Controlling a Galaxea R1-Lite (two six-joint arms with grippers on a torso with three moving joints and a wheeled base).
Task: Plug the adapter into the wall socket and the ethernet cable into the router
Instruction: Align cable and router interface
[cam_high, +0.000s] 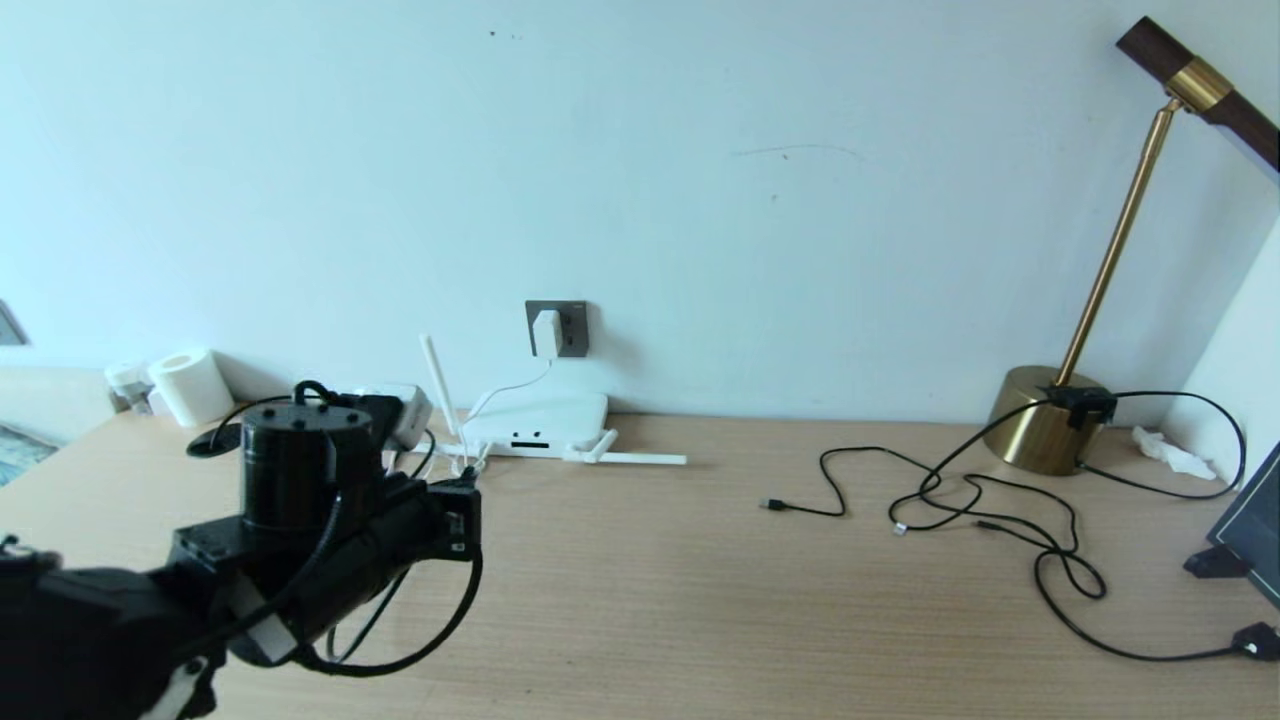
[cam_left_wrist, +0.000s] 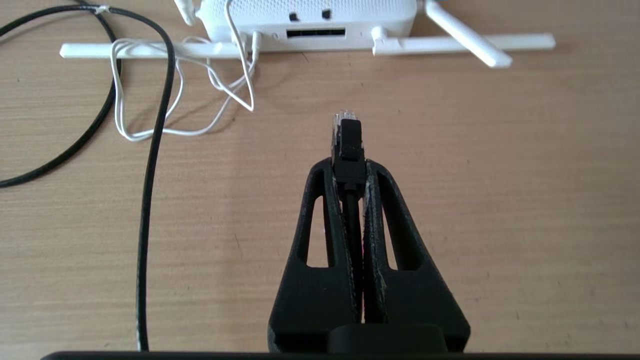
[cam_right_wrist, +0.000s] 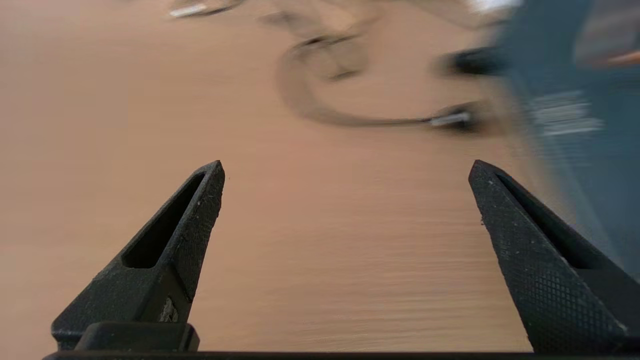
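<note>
The white adapter (cam_high: 547, 332) sits plugged into the dark grey wall socket (cam_high: 570, 328), and its thin white cord (cam_left_wrist: 120, 100) runs down to the router. The flat white router (cam_high: 540, 425) lies at the foot of the wall with its antennas spread; its dark ports (cam_left_wrist: 315, 33) face my left gripper. My left gripper (cam_left_wrist: 348, 167) is shut on the ethernet cable's black plug (cam_left_wrist: 347, 142), which sticks out past the fingertips, pointing at the router a short way off. In the head view, that gripper (cam_high: 468, 478) sits just in front of the router. My right gripper (cam_right_wrist: 345, 170) hangs open over bare table.
Thin black cables (cam_high: 950, 500) sprawl over the right half of the table beside a brass lamp (cam_high: 1045, 430). A dark panel (cam_high: 1250, 520) stands at the right edge. A paper roll (cam_high: 190, 385) and a white box (cam_high: 410, 410) sit at the back left.
</note>
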